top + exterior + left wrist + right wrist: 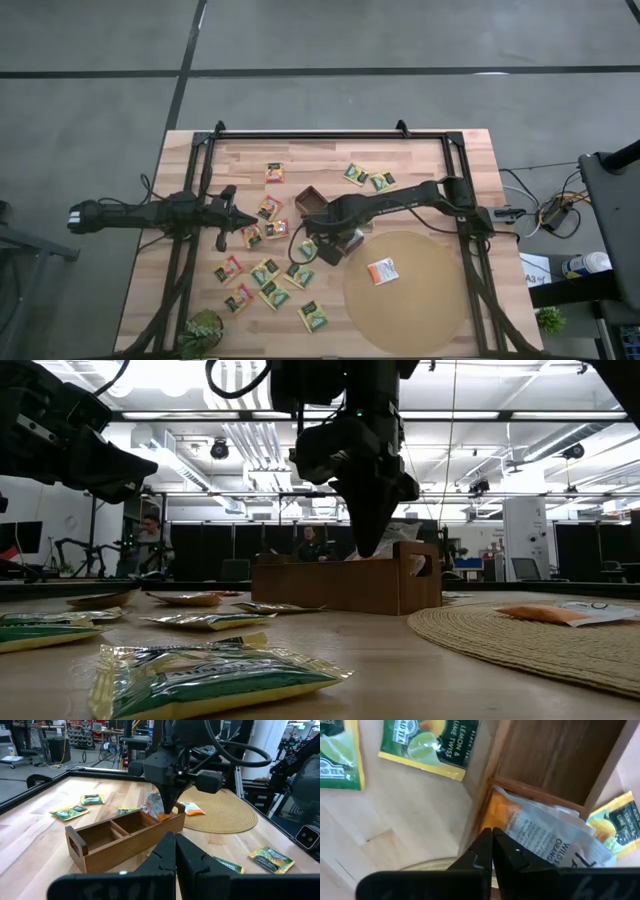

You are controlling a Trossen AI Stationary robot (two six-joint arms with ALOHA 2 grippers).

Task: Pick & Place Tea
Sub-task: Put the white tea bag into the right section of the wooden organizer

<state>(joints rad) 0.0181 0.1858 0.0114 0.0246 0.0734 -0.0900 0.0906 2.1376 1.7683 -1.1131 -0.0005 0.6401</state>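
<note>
Right now the right gripper (165,807) points straight down into an end compartment of the brown wooden box (125,837), the end nearest the round tan mat (405,292); its fingers (490,851) are pressed together with nothing visibly pinched between them, their tips just above a white-and-orange tea sachet (547,837) that lies crumpled and tilted in that compartment, its top poking above the box wall. In the left wrist view the other 2 compartments of the box look bare. The left gripper (245,220) hovers above the worktop (430,165) just beside the box on the far side from the mat, fingers shut and holding nothing. Another white-and-orange sachet (381,270) lies flat on the mat. Green-yellow and orange-red sachets (270,290) are scattered on the bare wood in a cluster in front of the box and under the left arm, 1 orange-red sachet (274,172) lies alone near the back edge, and a pair of green-yellow ones (368,177) lies behind the right arm. A small potted plant (203,332) stands at the front left corner.
</note>
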